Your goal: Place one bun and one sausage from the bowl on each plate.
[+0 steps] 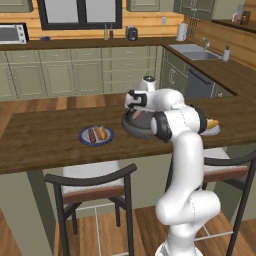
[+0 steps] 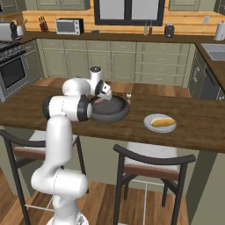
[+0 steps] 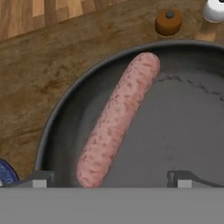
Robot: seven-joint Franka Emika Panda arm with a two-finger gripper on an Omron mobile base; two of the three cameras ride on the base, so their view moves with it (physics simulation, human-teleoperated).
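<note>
One pinkish sausage (image 3: 117, 118) lies slanted in the dark bowl (image 3: 188, 131), with no bun beside it. My gripper (image 3: 111, 180) hangs just above the bowl, open, its fingertips (image 3: 40, 179) standing wide on either side of the sausage's near end without touching it. In the right base view the gripper (image 2: 102, 99) points down into the bowl (image 2: 115, 115). The left plate (image 1: 84, 138) carries a sausage (image 1: 92, 134) and a bun (image 1: 101, 132). On the right plate (image 2: 149, 126) there is a single bun (image 2: 162, 121).
Two small shakers, one brown (image 3: 168, 22) and one white (image 3: 214, 9), stand on the wooden counter (image 1: 45, 140) just beyond the bowl. Two dark-framed chairs (image 1: 92, 182) are tucked under the counter's near edge. My own arm hides part of the bowl in the left base view.
</note>
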